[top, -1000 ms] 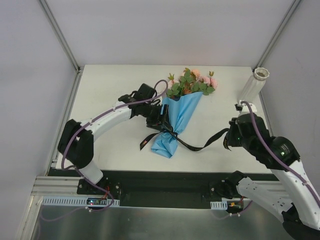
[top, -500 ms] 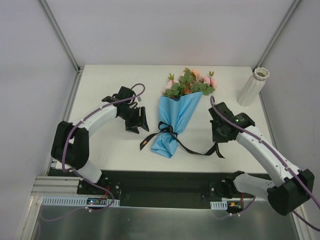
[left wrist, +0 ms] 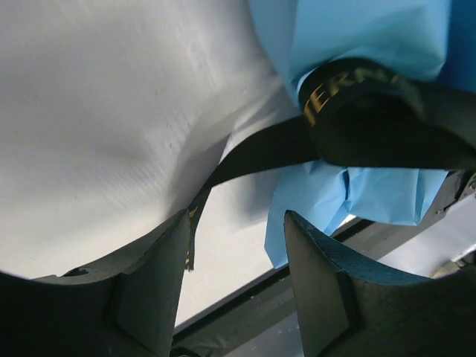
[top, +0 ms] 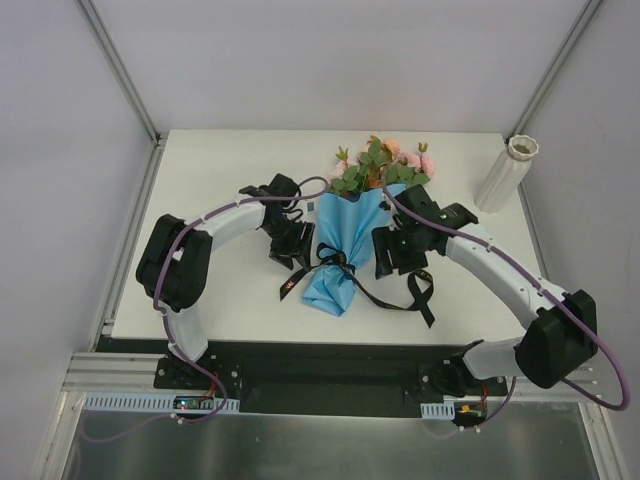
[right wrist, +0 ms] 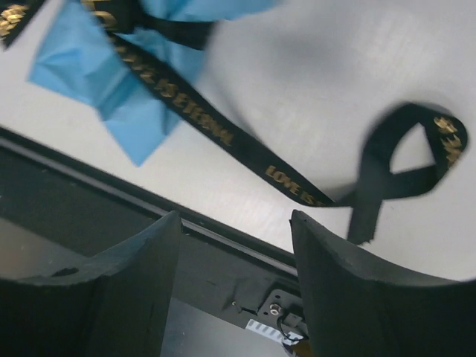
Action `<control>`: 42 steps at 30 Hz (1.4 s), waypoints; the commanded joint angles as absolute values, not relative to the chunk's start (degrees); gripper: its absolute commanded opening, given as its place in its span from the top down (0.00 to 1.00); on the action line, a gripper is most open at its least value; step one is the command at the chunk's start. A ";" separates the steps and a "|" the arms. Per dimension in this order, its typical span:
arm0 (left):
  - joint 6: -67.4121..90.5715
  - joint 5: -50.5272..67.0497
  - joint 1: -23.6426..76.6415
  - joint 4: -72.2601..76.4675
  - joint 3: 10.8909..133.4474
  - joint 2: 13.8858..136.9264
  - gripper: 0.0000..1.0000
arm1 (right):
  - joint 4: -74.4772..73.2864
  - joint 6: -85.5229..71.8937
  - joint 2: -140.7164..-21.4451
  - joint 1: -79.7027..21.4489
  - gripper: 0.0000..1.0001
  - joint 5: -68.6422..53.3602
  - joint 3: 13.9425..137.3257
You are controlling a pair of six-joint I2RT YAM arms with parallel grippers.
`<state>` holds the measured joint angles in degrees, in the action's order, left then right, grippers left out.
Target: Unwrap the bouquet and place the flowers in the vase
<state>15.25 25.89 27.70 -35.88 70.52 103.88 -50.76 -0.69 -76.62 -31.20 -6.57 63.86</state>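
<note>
The bouquet lies on the white table, its blue paper cone pointing toward the near edge. A black ribbon bow is tied round it. The flowers, pink and peach with green leaves, fan out at the far end. The vase stands at the back right corner. My left gripper hangs open just left of the bow, with a ribbon tail beside its fingers. My right gripper stands open right of the cone, above the loose lettered ribbon.
The ribbon's free end curls into a loop on the table near the front edge. A black rail runs along that edge below both grippers. White walls and metal frame posts enclose the table.
My right gripper has opened and let go of the ribbon tail, then swung in beside the cone. The tail now lies curled. My left gripper drew away and came back next to the bow.
</note>
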 commanded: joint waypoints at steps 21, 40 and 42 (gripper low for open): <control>7.82 29.62 31.29 -33.66 76.47 109.61 0.57 | -34.63 -1.67 -90.61 -43.77 0.55 -22.32 71.72; 11.34 29.44 31.38 -31.91 73.39 106.36 1.00 | -32.34 -2.72 -92.99 -43.68 0.63 -19.60 68.73; 12.56 29.18 31.38 -31.99 73.13 103.29 1.00 | -32.34 -2.64 -93.25 -43.68 0.67 -18.64 68.64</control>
<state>11.60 29.36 30.92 -31.99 73.47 111.15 -32.86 -1.50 -91.96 -43.72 -20.95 69.32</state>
